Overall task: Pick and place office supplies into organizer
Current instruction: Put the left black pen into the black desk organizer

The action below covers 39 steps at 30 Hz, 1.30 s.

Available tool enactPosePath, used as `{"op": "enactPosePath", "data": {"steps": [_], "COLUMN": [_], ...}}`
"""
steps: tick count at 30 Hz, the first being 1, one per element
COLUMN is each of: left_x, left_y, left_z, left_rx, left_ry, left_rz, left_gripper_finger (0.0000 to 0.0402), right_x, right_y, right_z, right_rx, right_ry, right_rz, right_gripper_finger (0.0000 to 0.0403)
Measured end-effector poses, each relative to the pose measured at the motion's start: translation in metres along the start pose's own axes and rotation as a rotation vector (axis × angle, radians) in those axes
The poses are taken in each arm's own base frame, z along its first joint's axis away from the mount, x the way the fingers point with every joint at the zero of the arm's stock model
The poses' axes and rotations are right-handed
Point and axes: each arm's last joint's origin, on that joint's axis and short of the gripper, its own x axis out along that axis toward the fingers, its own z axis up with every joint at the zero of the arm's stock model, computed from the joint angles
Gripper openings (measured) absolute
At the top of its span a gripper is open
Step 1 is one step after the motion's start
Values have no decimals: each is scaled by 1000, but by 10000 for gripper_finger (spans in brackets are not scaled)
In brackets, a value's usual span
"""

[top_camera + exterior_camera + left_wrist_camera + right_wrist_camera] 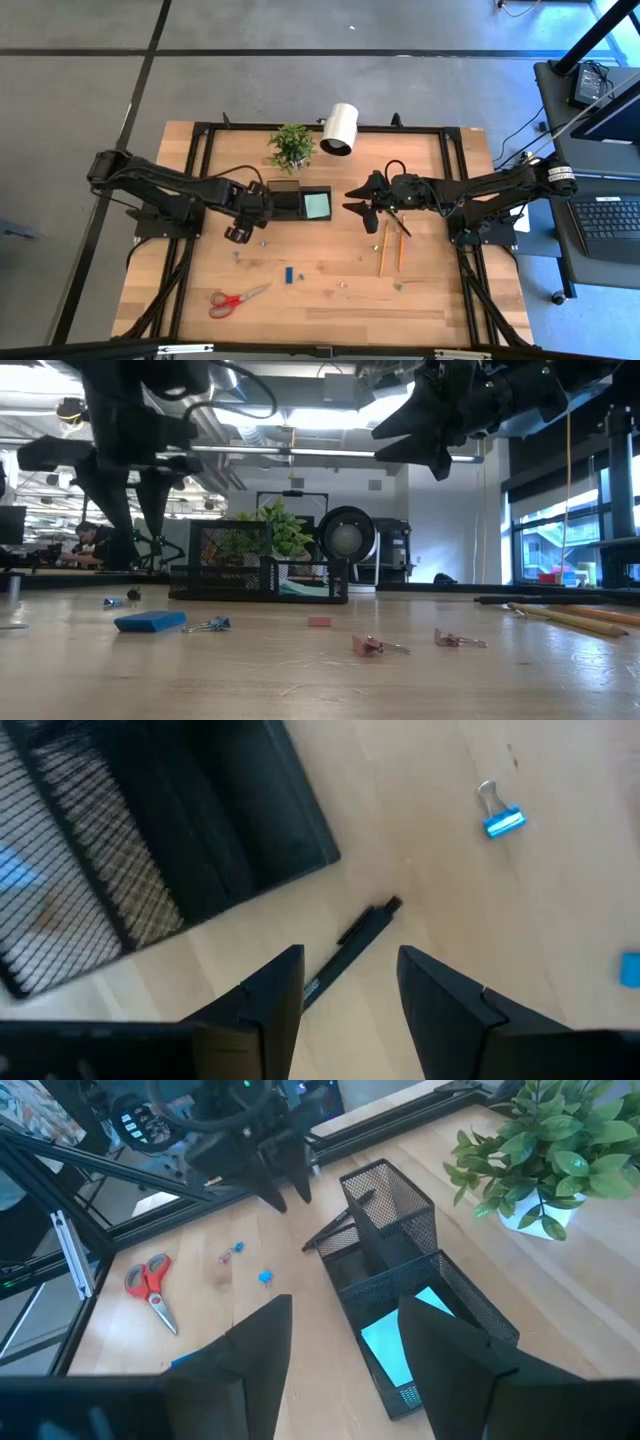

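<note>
Left gripper [350, 982] over dark pen [350, 938], beside organizer [200, 850].
Fingers apart, empty, pen between them below; right gripper [345, 1345] parted, holding nothing.

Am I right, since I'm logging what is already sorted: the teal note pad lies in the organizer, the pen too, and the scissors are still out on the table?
Not quite: the pen is not in the organizer. The left wrist view shows it lying on the table beside the organizer, below the open left gripper. The teal note pad does lie inside, and the scissors are out on the table.
</note>
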Motion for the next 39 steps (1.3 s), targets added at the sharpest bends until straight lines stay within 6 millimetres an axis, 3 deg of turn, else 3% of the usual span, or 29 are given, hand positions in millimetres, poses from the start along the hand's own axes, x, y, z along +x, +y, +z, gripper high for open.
{"op": "enactPosePath", "data": {"steps": [9, 18, 39], "left_x": [20, 50, 64], "left_y": [11, 2, -6], "left_z": [-2, -18, -32], "left_rx": [37, 92, 125], "left_ry": [18, -50, -36], "left_rz": [-58, -52, -65], "left_gripper_finger": [157, 157, 157], "right_x": [0, 0, 0], "right_y": [0, -1, -1], "right_z": [-1, -2, -2], "right_rx": [-5, -10, -6], "right_ry": [7, 25, 25], "right_rz": [-3, -11, -11], "right_gripper_finger": [188, 188, 188]}}
